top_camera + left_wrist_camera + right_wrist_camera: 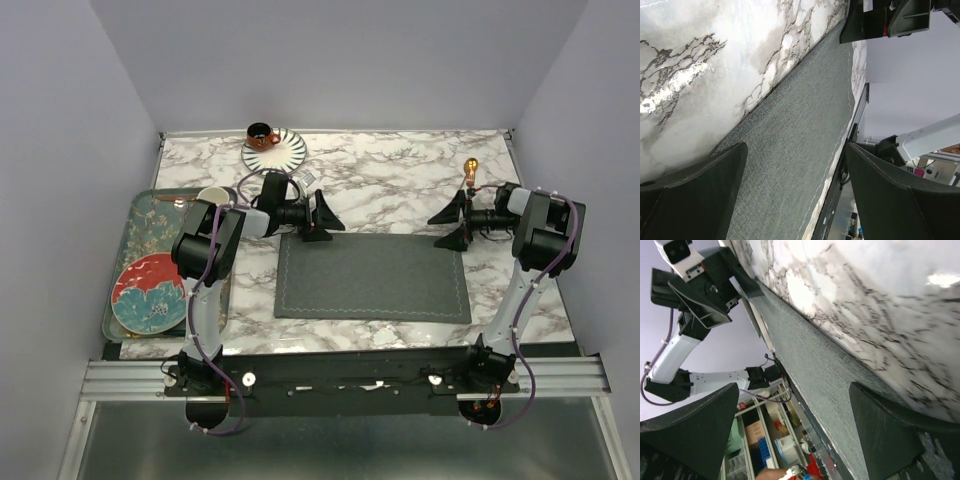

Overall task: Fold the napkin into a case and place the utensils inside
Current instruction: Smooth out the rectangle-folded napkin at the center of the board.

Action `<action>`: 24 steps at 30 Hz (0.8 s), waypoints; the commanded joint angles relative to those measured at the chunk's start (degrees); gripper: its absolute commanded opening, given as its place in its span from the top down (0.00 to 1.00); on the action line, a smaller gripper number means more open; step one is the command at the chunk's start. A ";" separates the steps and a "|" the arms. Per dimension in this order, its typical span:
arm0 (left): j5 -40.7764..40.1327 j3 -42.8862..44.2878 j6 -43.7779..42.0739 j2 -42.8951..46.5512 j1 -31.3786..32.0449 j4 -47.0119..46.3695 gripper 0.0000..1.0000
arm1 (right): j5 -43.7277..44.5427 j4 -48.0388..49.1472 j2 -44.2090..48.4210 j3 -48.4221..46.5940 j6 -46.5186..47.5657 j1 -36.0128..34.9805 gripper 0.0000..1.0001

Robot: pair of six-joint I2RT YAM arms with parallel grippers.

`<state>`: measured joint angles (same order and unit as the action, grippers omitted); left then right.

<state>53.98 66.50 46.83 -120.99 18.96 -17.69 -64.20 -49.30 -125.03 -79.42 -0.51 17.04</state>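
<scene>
From above, I see the dark grey soft cloth napkin (pixel 372 277) lying flat on the marble table (pixel 400 180). The left gripper (pixel 325 222) is spread wide at its far-left corner, and the right gripper (pixel 447 227) is spread wide at its far-right corner. Left wrist: the cloth stretches ahead between parted fingers (pixel 695 195). Right wrist: likewise.

A marble-patterned table (pixel 390 185) is enclosed on three sides by plain pale walls (pixel 340 60). Bright glare is reflected in its glossy top.
</scene>
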 commanded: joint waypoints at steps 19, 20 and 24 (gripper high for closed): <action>1.31 11.01 12.31 -1.07 11.09 -10.68 0.05 | 12.49 -6.07 8.14 -3.28 5.35 -2.62 0.24; 1.05 11.80 13.54 -2.31 12.14 -11.91 0.06 | 13.66 -5.90 8.23 -3.64 5.35 -3.15 0.28; -0.71 15.32 17.50 -7.06 13.64 -14.65 0.07 | 20.95 -5.81 7.96 -4.86 5.43 -4.03 0.42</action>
<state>55.96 78.67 57.84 -122.26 31.46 -27.11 -54.11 -56.07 -117.93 -82.06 4.67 13.87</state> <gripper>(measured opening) 0.939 0.669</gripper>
